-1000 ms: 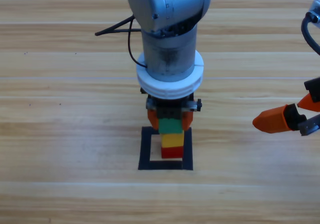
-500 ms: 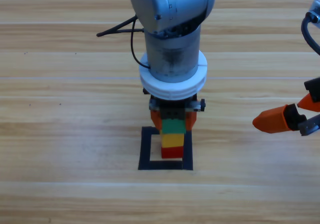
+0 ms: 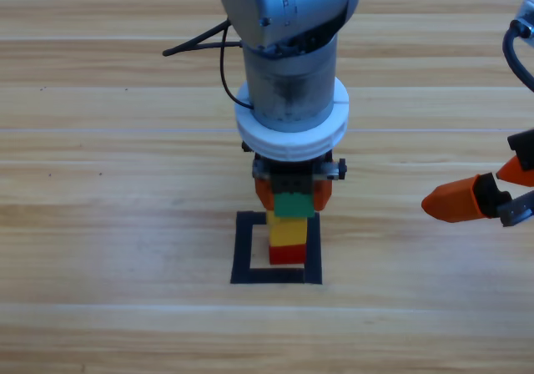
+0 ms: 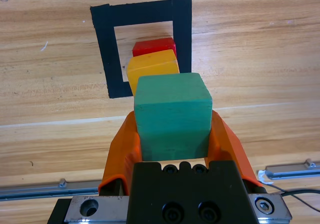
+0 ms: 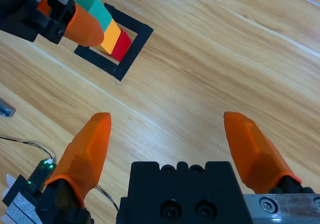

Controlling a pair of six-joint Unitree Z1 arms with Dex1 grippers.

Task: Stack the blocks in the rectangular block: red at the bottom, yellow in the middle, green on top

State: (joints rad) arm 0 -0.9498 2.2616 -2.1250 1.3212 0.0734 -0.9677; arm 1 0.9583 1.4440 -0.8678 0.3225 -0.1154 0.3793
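The red cube (image 3: 287, 255) stands inside the black tape rectangle (image 3: 244, 249), with the yellow cube (image 3: 288, 230) on top of it. Above the yellow one is the green cube (image 3: 294, 204), and my left gripper (image 3: 294, 199) is shut on its two sides from above. In the left wrist view the orange jaws press against the green cube (image 4: 172, 116), with the yellow cube (image 4: 152, 71) and red cube (image 4: 154, 46) beyond it inside the rectangle (image 4: 102, 49). My right gripper (image 3: 480, 192) waits open at the right edge, far from the stack.
Bare wooden table surrounds the rectangle. A black cable (image 3: 196, 44) trails from the left arm toward the upper left. The right wrist view shows the stack (image 5: 111, 34) and the left gripper (image 5: 80, 21) from the side.
The left arm has shifted slightly to the right with the green cube still between its jaws. The right arm has not moved.
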